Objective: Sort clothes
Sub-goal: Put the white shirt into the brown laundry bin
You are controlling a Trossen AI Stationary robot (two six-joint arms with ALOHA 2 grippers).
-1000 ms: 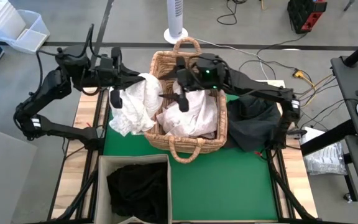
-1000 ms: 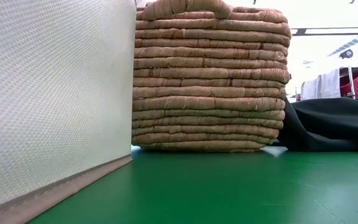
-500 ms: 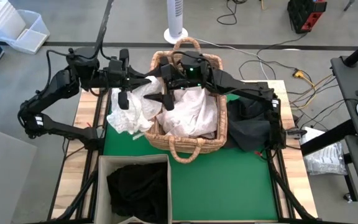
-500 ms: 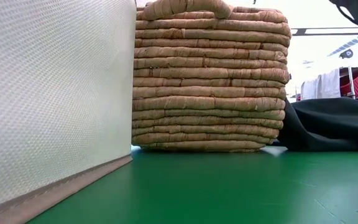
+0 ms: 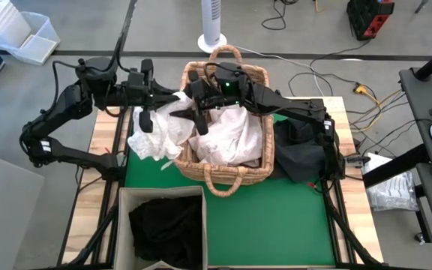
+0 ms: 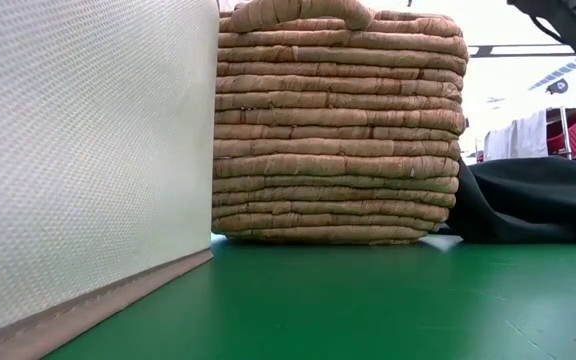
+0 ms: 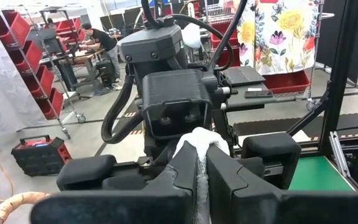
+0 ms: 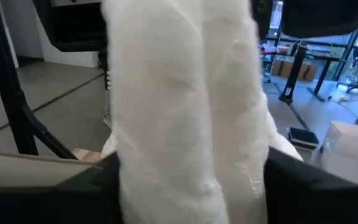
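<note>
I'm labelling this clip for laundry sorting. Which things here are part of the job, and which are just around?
Part of the job:
white garment held by left gripper
white clothes in wicker basket
dark clothes in beige bin
dark garment

Just around:
fan
cables

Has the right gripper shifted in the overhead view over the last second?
Yes. The right gripper has moved from over the middle of the wicker basket toward its left rim, closing on the white garment held by the left gripper.
</note>
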